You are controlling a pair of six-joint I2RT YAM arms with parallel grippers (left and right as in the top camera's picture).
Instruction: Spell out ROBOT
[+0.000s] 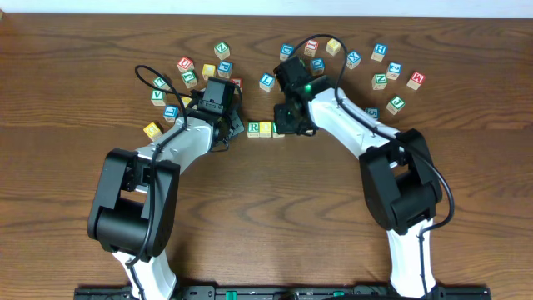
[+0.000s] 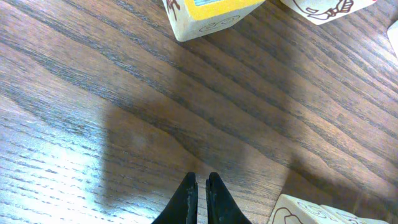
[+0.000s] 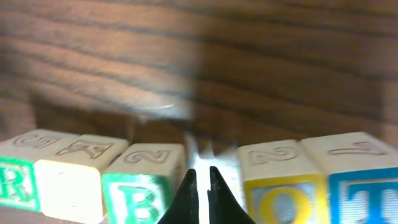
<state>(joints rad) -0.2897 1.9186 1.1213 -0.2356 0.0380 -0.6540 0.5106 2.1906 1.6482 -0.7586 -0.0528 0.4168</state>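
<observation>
Right gripper [image 3: 201,175] is pinched shut and empty, tips sitting in the gap between the B cube [image 3: 140,190] and the yellow O cube [image 3: 280,186]. Row goes R cube [image 3: 15,180], yellow O cube [image 3: 68,183], B, gap, O, T cube [image 3: 364,186]. Left gripper [image 2: 201,178] is shut too, empty, over bare table [image 2: 93,93].

YAM arms, blk & wht.
The left arm [image 1: 179,143] & right arm [image 1: 350,117] had wht links, blk joint housings [image 1: 133,204], blk cables [image 1: 139,73] looped at 12 o'clock; green LED [image 1: 306,86] on right; left gripper [image 2: 202,176] tapered, blk.
</observation>
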